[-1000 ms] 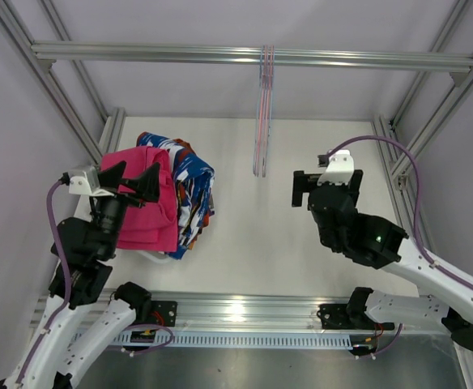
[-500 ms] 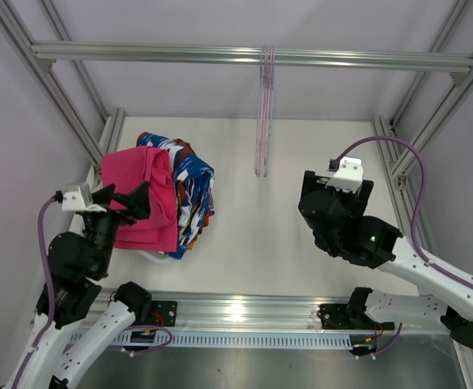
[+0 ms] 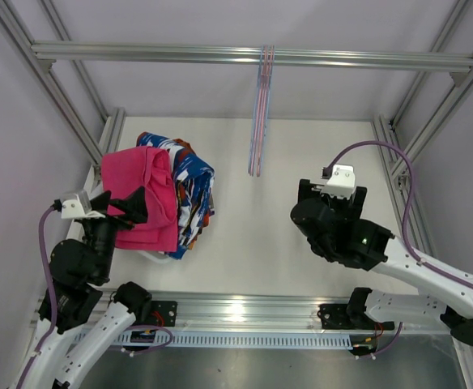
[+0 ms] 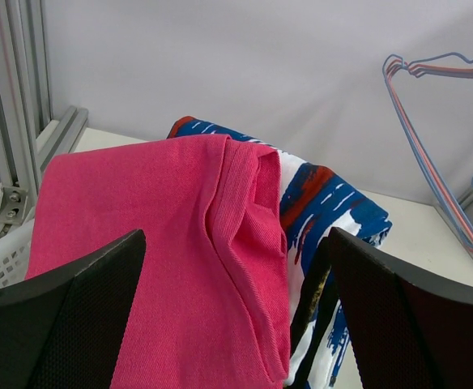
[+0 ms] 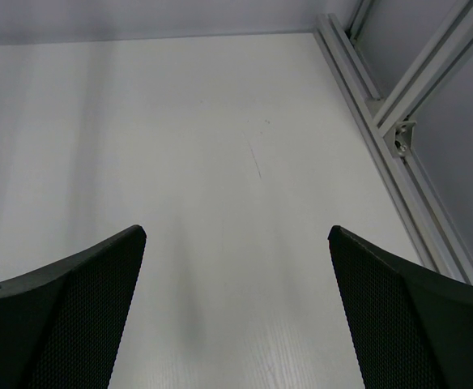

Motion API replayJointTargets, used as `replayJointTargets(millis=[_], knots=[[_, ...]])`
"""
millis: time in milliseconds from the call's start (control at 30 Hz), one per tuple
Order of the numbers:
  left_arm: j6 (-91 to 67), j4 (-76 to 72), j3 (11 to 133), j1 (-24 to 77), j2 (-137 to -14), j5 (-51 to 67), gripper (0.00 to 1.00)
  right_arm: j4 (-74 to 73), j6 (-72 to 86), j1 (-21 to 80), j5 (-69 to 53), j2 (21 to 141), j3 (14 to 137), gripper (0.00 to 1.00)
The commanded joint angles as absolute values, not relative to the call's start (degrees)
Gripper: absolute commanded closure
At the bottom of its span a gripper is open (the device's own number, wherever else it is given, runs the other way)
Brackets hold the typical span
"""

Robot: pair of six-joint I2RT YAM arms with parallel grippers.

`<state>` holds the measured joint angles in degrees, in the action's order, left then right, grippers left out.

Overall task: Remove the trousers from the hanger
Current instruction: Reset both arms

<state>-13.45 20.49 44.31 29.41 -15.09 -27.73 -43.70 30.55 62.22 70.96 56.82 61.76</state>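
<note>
The trousers lie in a folded pile at the table's left. The plain pink pair [image 3: 143, 194] is on top, and the blue-white-red patterned pair [image 3: 194, 188] is beside and under it. Any others are hidden. The thin wire hangers [image 3: 257, 121] hang bare from the top rail. My left gripper [image 3: 123, 207] is open and empty, just short of the pile's near edge, with the pink cloth [image 4: 164, 243] ahead of it. My right gripper [image 5: 236, 243] is open and empty over the bare table.
The pile rests in a white mesh basket [image 4: 2, 261] against the left frame rail [image 3: 107, 134]. The hangers also show at the right of the left wrist view [image 4: 471, 146]. An aluminium rail [image 5: 398, 113] runs along the table's right edge.
My left gripper has drawn back from the pink trousers toward the near left. My right arm has pulled back and turned down toward the table. The hangers have swung slightly left.
</note>
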Motion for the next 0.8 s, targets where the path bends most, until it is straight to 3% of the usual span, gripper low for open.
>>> replayJointTargets(millis=[0, 767], knots=[[-12.74, 19.60, 43.77, 29.71, -14.94, -26.63, 0.02, -44.90, 35.24, 62.67, 75.49, 57.83, 61.52, 0.00], [-12.83, 19.42, 43.59, 30.32, -15.38, -25.31, 0.02, -45.35, 36.74, 63.28, 74.62, 58.45, 62.23, 0.01]])
